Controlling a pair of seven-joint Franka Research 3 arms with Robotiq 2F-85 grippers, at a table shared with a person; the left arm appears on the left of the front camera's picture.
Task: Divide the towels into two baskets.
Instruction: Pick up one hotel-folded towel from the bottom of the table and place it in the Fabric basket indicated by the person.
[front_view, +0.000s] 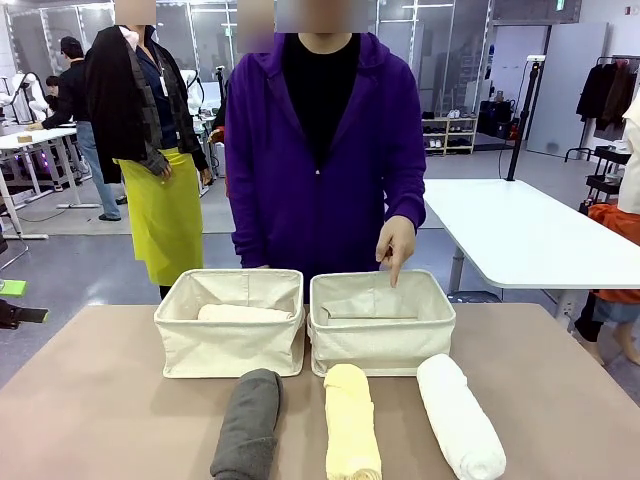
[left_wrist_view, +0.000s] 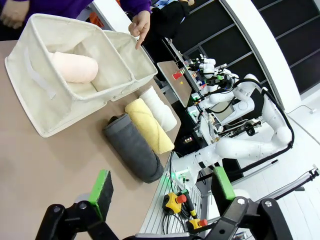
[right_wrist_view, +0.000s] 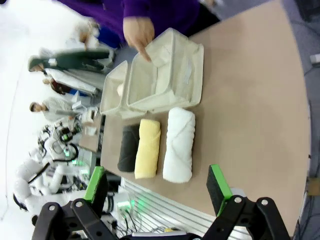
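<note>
Left fingers (left_wrist_view: 102, 187) and right fingers (right_wrist_view: 217, 182) gape empty while the pink towel (front_view: 243, 313) lies in the left basket (front_view: 225, 352), three towels (front_view: 352, 420) wait nearer, and a hand (front_view: 397, 240) points into the right basket (front_view: 380, 347), likely cueing it.

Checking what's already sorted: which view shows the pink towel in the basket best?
The left wrist view: it looks down into the basket, so the pink towel shows nearly whole. The front view catches just its top above the near wall; the right wrist view gives a small sliver.

pink towel (front_view: 243, 313): in left basket (front_view: 230, 350) | grey (front_view: 248, 425), yellow (front_view: 352, 430), white (front_view: 460, 425): rolled, in front
</note>
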